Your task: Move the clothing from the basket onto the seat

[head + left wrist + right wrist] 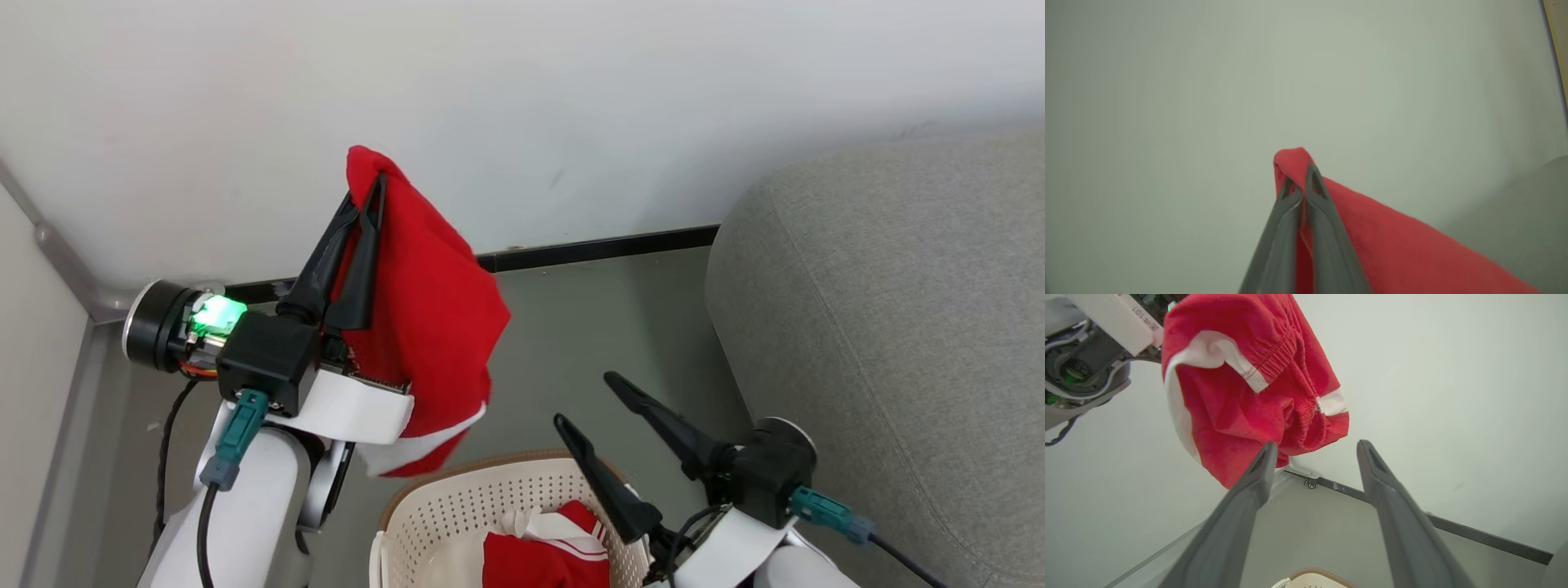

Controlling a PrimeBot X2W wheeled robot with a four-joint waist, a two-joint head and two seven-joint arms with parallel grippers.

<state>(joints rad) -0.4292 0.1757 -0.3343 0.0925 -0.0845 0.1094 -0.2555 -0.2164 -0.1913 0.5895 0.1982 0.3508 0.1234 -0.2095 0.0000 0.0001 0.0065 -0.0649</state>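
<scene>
**Shorts are up, sofa's next**

Head view: left gripper (369,196) pinches the red shorts (433,327) high, I'd guess to clear the basket (457,498). More clothing (543,555) is inside, and the sofa (882,327) sits to the right. Left wrist: hazy, but it looks clamped on fabric. Right wrist: right gripper (584,398) spread wide, empty.

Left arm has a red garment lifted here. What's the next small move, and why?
Probably swing the left end effector rightward toward the seat. It is shut on the garment, which hangs clear above the basket but is not yet over the seat. The right end effector is open by the basket.
</scene>
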